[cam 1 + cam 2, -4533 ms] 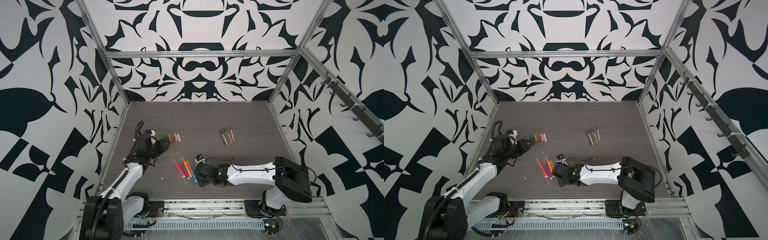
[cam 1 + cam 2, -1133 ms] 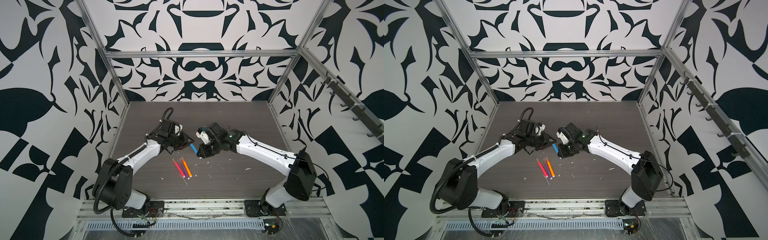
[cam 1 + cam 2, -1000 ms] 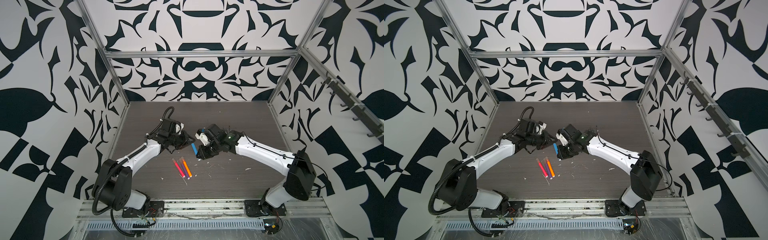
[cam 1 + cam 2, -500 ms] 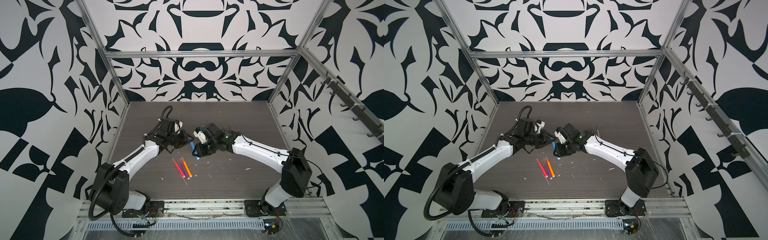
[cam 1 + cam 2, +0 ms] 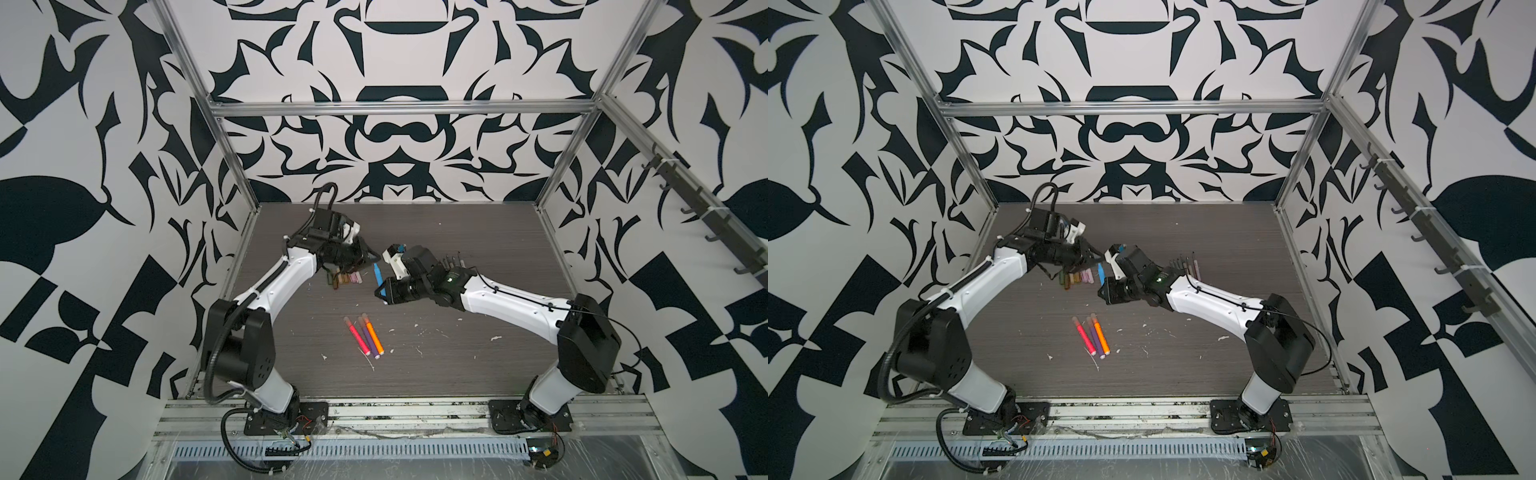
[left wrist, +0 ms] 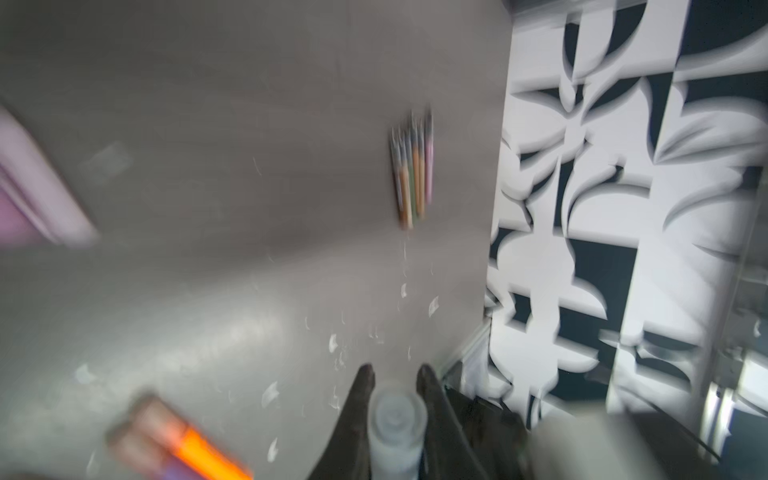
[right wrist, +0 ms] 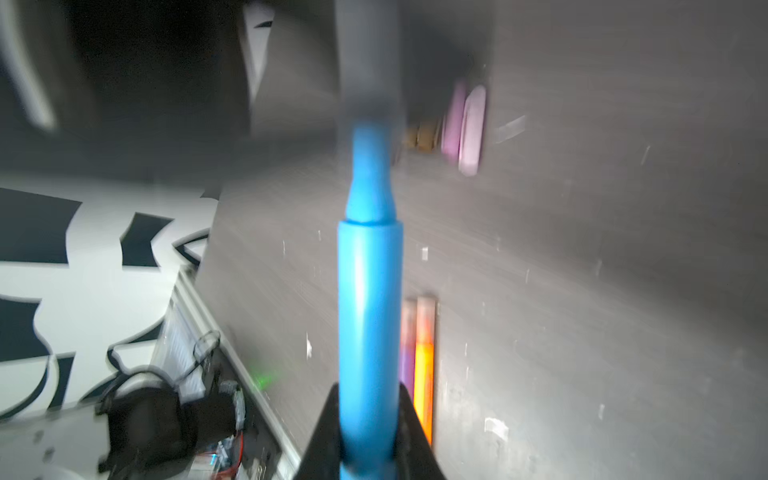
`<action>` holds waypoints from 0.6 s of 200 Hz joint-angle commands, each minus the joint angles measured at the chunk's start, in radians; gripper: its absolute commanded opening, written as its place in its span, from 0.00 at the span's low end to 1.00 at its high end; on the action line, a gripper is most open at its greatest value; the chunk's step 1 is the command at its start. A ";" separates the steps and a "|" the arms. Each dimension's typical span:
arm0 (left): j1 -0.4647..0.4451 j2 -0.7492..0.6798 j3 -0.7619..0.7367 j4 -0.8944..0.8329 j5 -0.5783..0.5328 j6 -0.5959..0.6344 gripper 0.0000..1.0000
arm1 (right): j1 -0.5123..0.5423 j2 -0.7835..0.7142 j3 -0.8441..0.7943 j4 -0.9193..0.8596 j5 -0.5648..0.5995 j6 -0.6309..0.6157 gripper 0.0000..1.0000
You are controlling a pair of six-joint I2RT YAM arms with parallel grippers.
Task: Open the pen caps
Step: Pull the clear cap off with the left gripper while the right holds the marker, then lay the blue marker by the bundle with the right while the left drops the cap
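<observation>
Pen cap (image 6: 397, 419), pale and see-through, sits pinched in the left end effector (image 6: 395, 374), both dark fingers closed snug on its sides. Its open end is over the nose of the blue pen (image 7: 369, 299). The pen's narrow neck shows bare below the cap, and the blur hides whether the tip is free. The right end effector (image 7: 369, 392) is clamped tight on the pen's barrel. In both top views the pair meet in mid-air above the counter (image 5: 457, 353), near the middle. Just beside them a row of muted caps (image 5: 344, 279) lies on the surface. Nearer the front, pink, purple and orange pens (image 5: 365, 334) lie side by side, caps on. A bunch of thin pens (image 5: 1187, 266) lies behind the right arm.
</observation>
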 commanded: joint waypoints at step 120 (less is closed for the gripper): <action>0.094 -0.040 -0.236 -0.069 -0.371 0.200 0.00 | -0.033 -0.021 0.014 -0.366 0.269 -0.075 0.00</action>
